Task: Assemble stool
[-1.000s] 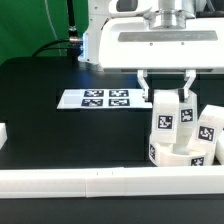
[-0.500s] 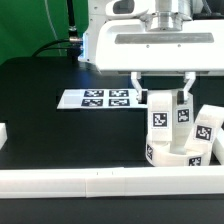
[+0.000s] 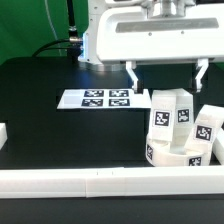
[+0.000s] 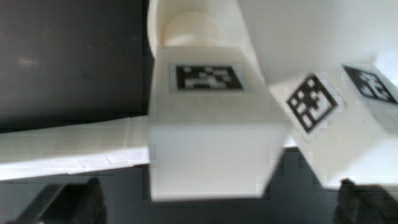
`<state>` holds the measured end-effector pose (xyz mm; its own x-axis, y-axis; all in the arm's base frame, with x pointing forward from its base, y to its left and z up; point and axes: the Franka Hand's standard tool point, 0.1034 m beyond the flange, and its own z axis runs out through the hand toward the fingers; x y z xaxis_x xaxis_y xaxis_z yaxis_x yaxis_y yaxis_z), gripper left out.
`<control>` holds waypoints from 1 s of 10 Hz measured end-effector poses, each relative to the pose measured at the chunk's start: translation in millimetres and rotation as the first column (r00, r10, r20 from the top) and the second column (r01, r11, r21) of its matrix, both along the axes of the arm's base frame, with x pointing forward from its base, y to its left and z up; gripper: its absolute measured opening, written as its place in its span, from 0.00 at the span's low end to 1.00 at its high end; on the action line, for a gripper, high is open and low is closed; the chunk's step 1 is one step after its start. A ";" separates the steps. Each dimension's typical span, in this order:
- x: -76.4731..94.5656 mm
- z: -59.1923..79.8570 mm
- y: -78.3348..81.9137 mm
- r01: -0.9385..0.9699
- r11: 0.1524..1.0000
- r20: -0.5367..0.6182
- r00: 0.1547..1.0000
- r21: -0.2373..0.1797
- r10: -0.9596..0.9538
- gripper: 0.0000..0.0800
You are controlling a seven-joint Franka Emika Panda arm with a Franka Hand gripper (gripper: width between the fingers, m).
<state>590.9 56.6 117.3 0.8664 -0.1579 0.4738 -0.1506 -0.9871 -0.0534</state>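
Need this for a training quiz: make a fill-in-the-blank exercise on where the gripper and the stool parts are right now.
1. The marker board lies to the exterior view's ___ of the seat.
2. One leg stands ___ on the seat.
3. The gripper hangs above that leg with its jaws ___.
Missing words: left; upright; open.

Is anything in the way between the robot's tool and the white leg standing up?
No, nothing visible. The open tool hangs straight above the upright leg, with only empty space between them.
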 end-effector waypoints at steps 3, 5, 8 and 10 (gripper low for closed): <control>8.8 6.5 1.7 -0.001 1.000 0.001 1.000 0.008 0.001 0.81; 8.5 5.9 1.8 -0.001 1.000 -0.003 1.000 0.009 0.001 0.81; 3.1 -2.2 2.7 0.000 1.000 -0.084 0.996 0.028 0.002 0.81; 5.8 -3.8 -3.1 0.016 0.998 -0.204 0.979 0.060 -0.003 0.81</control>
<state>596.7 53.5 113.5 0.9420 -0.1896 0.2768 -0.1739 -0.9815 -0.0805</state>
